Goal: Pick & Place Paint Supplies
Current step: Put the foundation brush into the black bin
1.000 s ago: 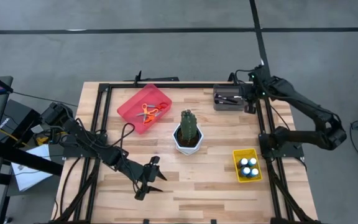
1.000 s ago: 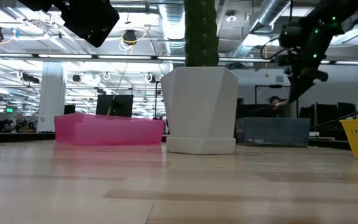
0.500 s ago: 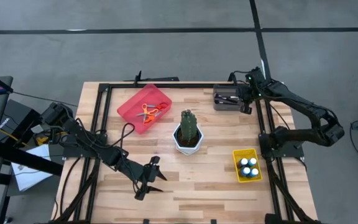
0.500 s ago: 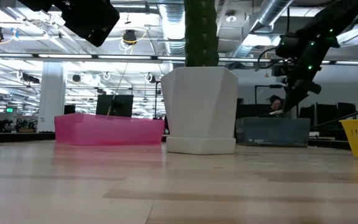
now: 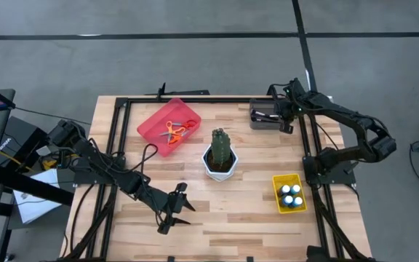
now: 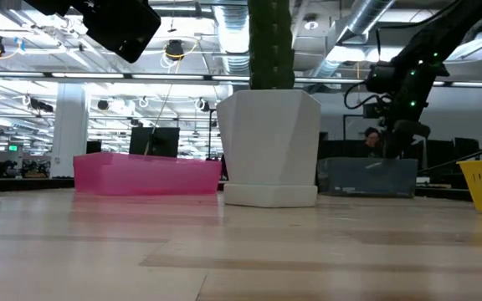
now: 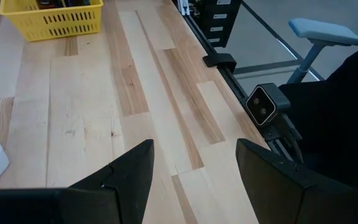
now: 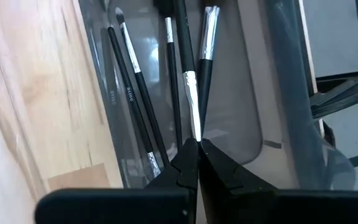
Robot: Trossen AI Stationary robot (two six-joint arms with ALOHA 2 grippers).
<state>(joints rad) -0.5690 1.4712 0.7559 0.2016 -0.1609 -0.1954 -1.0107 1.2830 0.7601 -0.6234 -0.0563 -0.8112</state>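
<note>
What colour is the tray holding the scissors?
Pink-red, translucent. The tray with the scissors shows best in the high view.

Even bright overhead light, soft shadows, ceiling lamps glaring at table level, blurred foreground tabletop

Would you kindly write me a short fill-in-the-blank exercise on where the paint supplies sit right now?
1. The orange-handled scissors lie in the ____ tray.
2. The blue paint bottles stand in the ____ basket.
3. The right gripper, jaws shut, holds a ____ above the grey bin.
4. The left gripper hovers with its jaws ____.

Missing words: pink; yellow; paintbrush; open
</note>
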